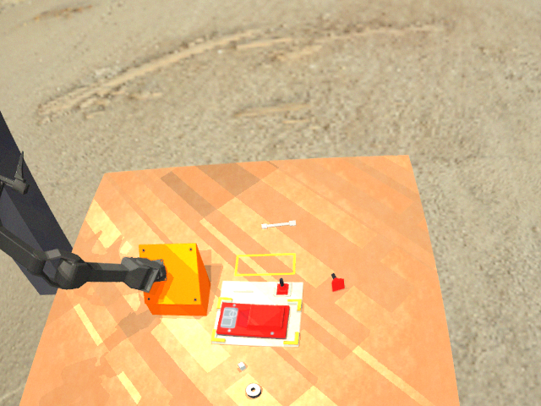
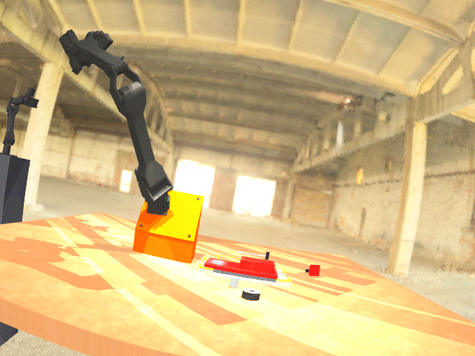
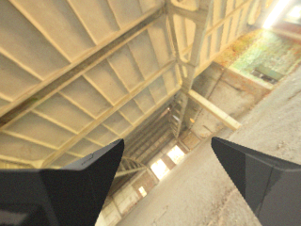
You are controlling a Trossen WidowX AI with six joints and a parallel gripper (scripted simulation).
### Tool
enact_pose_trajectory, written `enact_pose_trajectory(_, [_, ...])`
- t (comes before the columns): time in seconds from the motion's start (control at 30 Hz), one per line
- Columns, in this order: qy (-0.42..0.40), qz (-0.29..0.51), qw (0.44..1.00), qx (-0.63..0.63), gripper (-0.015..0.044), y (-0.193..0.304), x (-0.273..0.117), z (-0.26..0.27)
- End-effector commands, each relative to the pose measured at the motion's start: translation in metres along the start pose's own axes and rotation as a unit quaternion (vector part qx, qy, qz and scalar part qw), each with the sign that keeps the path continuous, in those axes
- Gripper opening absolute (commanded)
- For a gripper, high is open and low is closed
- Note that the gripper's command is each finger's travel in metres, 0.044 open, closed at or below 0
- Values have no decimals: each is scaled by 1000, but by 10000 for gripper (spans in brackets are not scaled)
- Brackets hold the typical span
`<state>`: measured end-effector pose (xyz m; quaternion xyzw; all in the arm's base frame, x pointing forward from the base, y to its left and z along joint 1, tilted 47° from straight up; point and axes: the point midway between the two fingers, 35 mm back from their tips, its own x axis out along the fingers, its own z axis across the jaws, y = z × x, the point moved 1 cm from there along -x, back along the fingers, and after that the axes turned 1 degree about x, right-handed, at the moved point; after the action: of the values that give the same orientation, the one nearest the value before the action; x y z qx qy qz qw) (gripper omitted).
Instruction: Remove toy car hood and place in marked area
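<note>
The red toy car [image 1: 265, 315] [image 2: 257, 264] lies on a white board [image 1: 258, 342] with yellow corner marks. It has a low end with a grey panel [image 1: 228, 317] and a raised red block at the other end. I cannot tell where the hood's edges run. The marked area is a yellow outline [image 1: 265, 274] on the table, beside the board. My gripper [image 3: 166, 141] is open, with nothing between the fingers in the wrist view. It is held high, far from the car, at upper left in the exterior view, and shows at the left edge in the top view.
A red piece with a black peg [image 1: 281, 289] stands on the board; another [image 1: 337, 284] [image 2: 314, 270] lies on the table. A white bar [image 1: 278, 224], a small grey block [image 1: 241, 365] and a black-and-white ring [image 1: 253, 384] [image 2: 251, 294] lie around. My arm's orange base [image 1: 178, 279] stands beside the board.
</note>
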<state>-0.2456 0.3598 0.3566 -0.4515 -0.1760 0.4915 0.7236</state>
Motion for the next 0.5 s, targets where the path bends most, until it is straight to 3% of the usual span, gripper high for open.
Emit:
enact_pose_trajectory(0.0, [38, -11, 999, -21, 440, -8, 33, -18])
enact_pose_trajectory(0.47, [147, 7, 984, -101, 440, -32, 123, -86])
